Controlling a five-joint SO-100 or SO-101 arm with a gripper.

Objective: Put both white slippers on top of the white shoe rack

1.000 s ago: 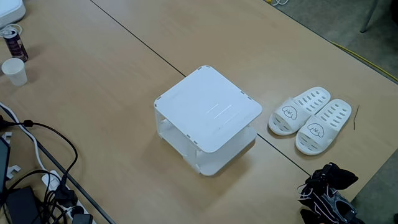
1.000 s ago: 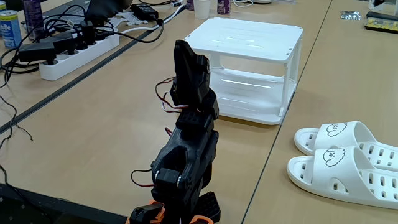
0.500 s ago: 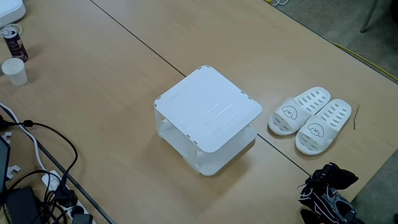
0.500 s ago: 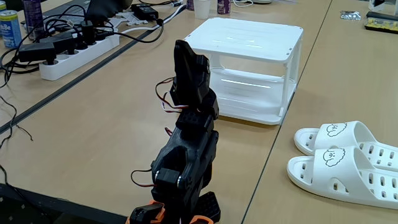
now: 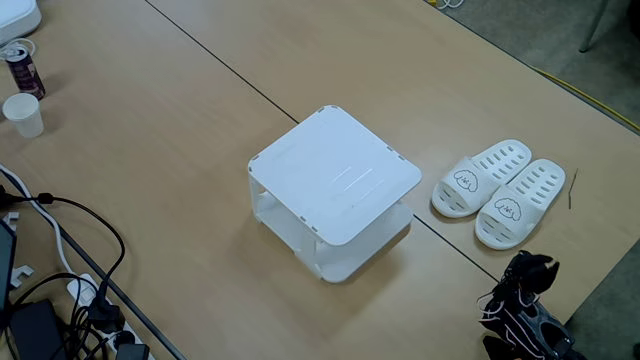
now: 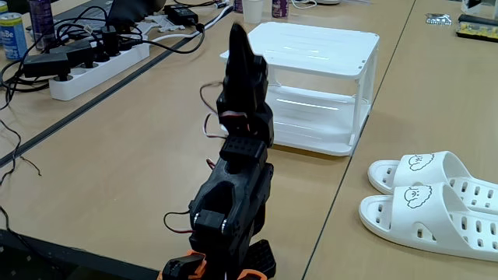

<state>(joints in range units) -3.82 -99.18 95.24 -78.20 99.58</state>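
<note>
The gripper [image 6: 237,35] has rotated and lifted since a moment ago; jaw opening cannot be determined, and nothing is held. This indicates the reach is only starting. The white slippers [image 5: 497,192] lie side by side on the table, right of the white shoe rack [image 5: 335,176] in the high fixed view, long axes parallel, toes toward the rack.

No legible text, label, brand or number anywhere
</note>
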